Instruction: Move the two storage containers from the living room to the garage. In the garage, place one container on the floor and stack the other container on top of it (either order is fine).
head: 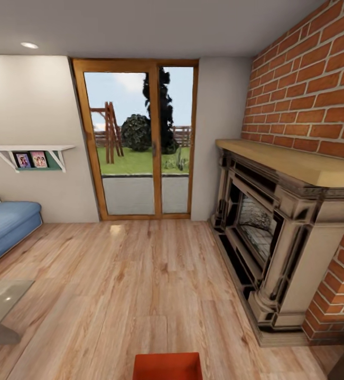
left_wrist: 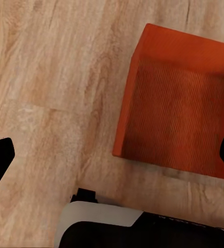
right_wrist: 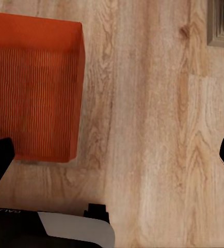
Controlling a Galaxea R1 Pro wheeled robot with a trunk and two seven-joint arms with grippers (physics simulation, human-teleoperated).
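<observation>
I am in the living room, on light wood planks (head: pixel 140 285). One orange-red storage container (head: pixel 167 367) rests on the planks right in front of my base, empty and lidless. My left gripper (left_wrist: pixel 112 157) hangs open above the floor, with the container (left_wrist: pixel 179 113) below it toward one fingertip. The right gripper (right_wrist: pixel 112 157) is open too, high over the planks, and the container (right_wrist: pixel 34 88) lies below toward its other side. Neither gripper touches it. The garage is out of view.
A stone fireplace (head: pixel 277 232) on a brick wall (head: pixel 309 89) stands at the right. A wood-framed glass door (head: pixel 140 142) is straight ahead. A blue sofa (head: pixel 2 224) and a glass coffee table (head: pixel 0 303) sit at the left, under a wall shelf (head: pixel 31 153). My base (left_wrist: pixel 122 227) shows beneath both wrists.
</observation>
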